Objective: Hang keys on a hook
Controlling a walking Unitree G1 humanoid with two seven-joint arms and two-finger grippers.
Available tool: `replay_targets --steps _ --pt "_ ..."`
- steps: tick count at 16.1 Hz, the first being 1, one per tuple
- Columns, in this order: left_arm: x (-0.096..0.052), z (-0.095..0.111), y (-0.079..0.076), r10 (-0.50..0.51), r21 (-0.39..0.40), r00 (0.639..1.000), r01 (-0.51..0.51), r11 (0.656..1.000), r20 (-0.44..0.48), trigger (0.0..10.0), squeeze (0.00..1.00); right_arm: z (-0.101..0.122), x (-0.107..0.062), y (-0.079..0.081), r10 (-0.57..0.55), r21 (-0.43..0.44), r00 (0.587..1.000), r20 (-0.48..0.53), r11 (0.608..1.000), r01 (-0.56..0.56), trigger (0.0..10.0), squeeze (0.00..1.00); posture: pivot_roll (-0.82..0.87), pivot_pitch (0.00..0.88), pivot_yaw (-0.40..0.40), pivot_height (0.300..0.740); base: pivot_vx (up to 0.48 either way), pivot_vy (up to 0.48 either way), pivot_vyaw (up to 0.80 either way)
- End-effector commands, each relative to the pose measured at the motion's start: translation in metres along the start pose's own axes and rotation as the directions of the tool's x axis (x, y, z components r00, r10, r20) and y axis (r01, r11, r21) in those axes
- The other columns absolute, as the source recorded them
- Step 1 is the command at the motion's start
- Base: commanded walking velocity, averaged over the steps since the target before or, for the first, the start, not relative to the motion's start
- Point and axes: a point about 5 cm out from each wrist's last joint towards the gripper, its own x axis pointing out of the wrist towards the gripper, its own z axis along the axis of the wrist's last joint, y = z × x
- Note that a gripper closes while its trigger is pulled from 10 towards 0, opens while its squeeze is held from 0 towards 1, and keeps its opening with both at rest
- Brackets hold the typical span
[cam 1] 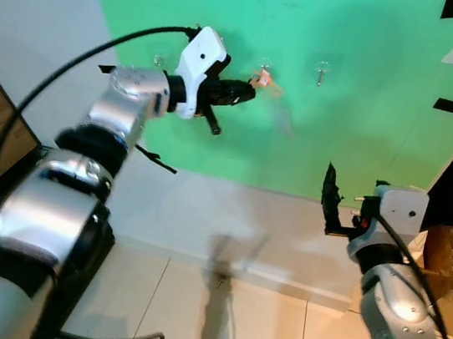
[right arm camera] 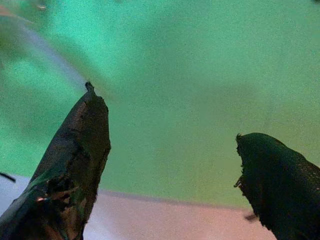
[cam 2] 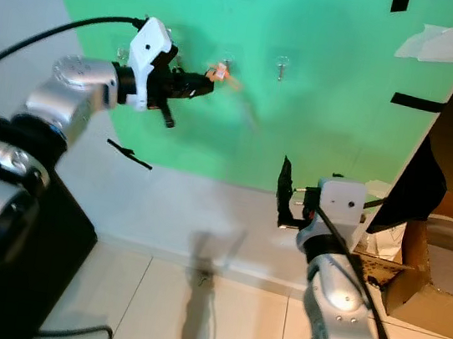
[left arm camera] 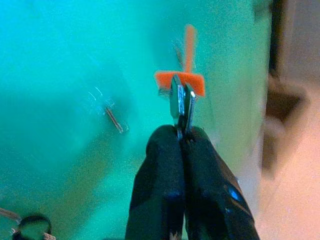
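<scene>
Keys (left arm camera: 182, 97), two silver blades with an orange tag (left arm camera: 180, 81) at their far end, are pinched between the closed black fingers of the left gripper (cam 1: 248, 91), which is raised against the green wall panel (cam 1: 365, 147). The tag sits right at the middle hook (cam 1: 265, 64), blurred; a second hook (cam 1: 321, 70) lies to its right. No writing is legible. The right gripper (cam 1: 330, 203) is low near the panel's bottom edge, fingers spread apart.

wall sheet (cam 1: 366, 138): green, blk tape strips | key tag (left arm camera: 181, 82): orange | keys (left arm camera: 182, 102): silver | grippers' fingers (left arm camera: 170, 170): blk | floor tiles (cam 1: 189, 316): white
</scene>
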Motion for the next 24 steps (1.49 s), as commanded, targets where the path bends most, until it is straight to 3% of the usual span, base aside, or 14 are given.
replay_targets --steps 1,5,6,7,13,17,24 --pt "-0.011 -0.014 -0.002 0.065 -0.048 0.998 -0.063 0.997 0.022 10.0 0.0 -0.004 -0.002 -0.005 -0.027 -0.011 1.0 -0.015 1.0 0.027 10.0 0.0 -0.1 0.0 0.155 0.74 0.0 0.0 0.0" --pt "-0.024 -0.042 -0.033 0.073 -0.088 0.997 -0.071 0.994 0.022 10.0 0.0 -0.011 0.0 -0.012 -0.052 -0.019 0.997 -0.053 0.998 0.051 10.0 0.0 -0.08 0.0 0.109 0.74 0.0 0.0 0.0" --pt "-0.033 -0.056 -0.049 0.112 -0.093 0.994 -0.111 0.99 0.008 10.0 0.0 -0.014 0.002 -0.013 -0.068 -0.001 0.995 -0.073 0.998 0.068 10.0 0.0 -0.08 0.0 0.092 0.74 0.0 0.0 -0.51" --pt "-0.037 -0.062 -0.054 0.14 -0.073 0.99 -0.141 0.987 -0.02 10.0 0.0 -0.018 0.002 -0.011 -0.071 0.013 0.994 -0.088 0.997 0.073 10.0 0.0 -0.08 0.0 0.092 0.74 0.0 0.0 -0.8" --pt "-0.045 -0.069 -0.062 0.237 -0.086 0.97 -0.242 0.967 -0.063 10.0 0.0 -0.024 -0.006 -0.016 -0.12 0.048 0.986 -0.114 0.991 0.126 10.0 0.0 -0.1 0.0 0.123 0.74 0.0 0.439 -0.8" --pt "-0.054 -0.074 -0.062 0.366 -0.102 0.925 -0.375 0.921 -0.099 10.0 0.0 -0.025 -0.008 -0.013 -0.115 0.046 0.987 -0.116 0.992 0.121 10.0 0.0 -0.11 0.0 0.141 0.74 0.0 0.12 -0.34" --pt "-0.054 -0.074 -0.062 0.366 -0.102 0.925 -0.375 0.921 -0.099 10.0 0.0 -0.025 -0.008 -0.013 -0.115 0.046 0.987 -0.116 0.992 0.121 10.0 0.0 -0.11 0.0 0.141 0.74 0.0 0.0 0.0"
